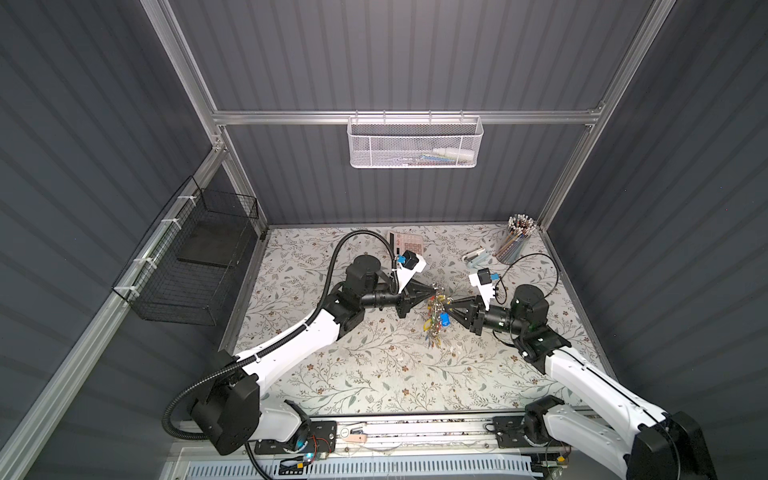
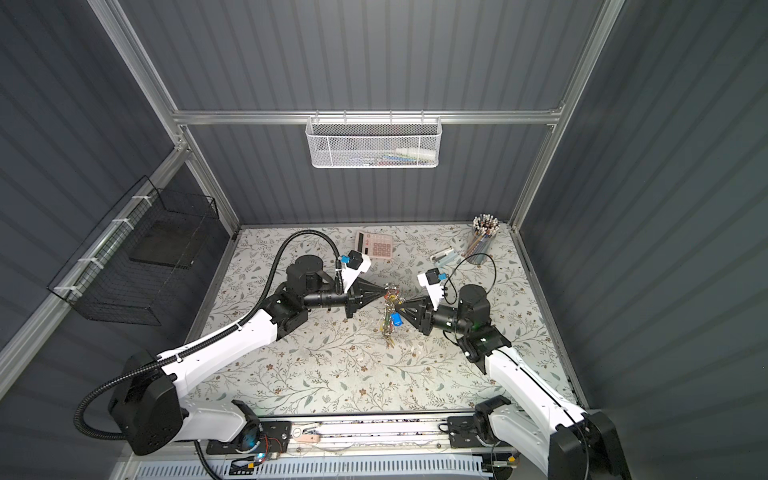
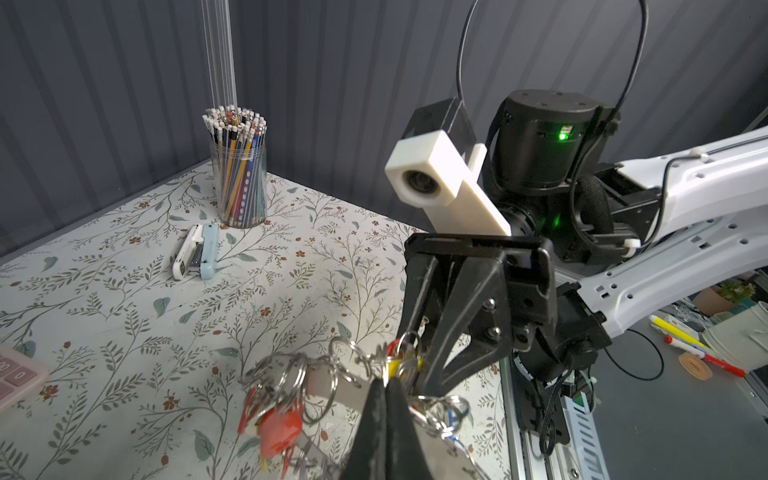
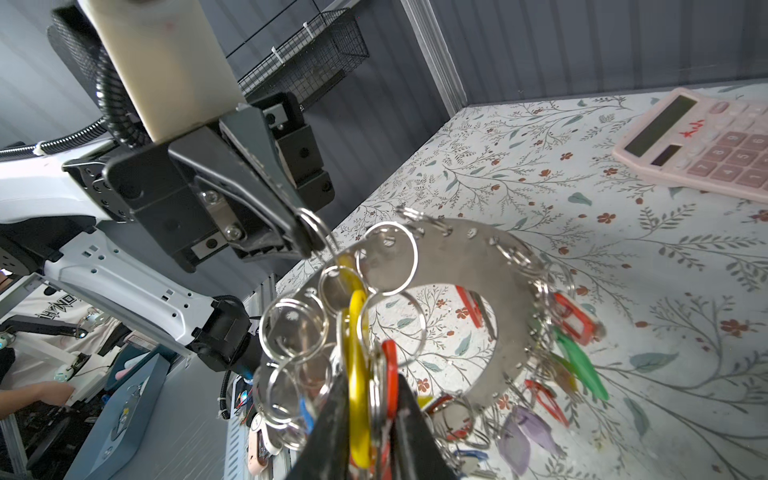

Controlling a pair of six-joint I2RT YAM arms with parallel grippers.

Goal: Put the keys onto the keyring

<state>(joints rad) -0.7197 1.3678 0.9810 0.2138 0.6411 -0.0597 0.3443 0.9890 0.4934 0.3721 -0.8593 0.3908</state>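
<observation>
The large flat silver metal keyring [image 4: 457, 257], hung all round with small split rings, silver keys and red, green, blue and purple plastic tags, is held up over the middle of the floral-patterned table [image 1: 374, 374] between the two arms, and in both top views its bunch [image 1: 436, 316] [image 2: 390, 316] dangles below the grippers. Whether the lowest tags touch the table cannot be told.

The left gripper [image 4: 307, 237] [image 1: 434, 293] comes in from the left with its jaws pressed together, pinching a small silver split ring [image 4: 316, 226] at the keyring's rim. The right gripper [image 4: 365, 399] [image 3: 417, 361] meets it from the right, its jaws part open around the yellow-tagged key [image 4: 358, 332], with a red plastic tag [image 4: 390, 365] beside it between the fingers.

A pink calculator [image 1: 409, 243] lies at the table's far edge. A clear cup of pencils [image 1: 513, 241] stands in the far right corner, and a white and pale blue stapler [image 1: 476, 257] lies just beside it
</observation>
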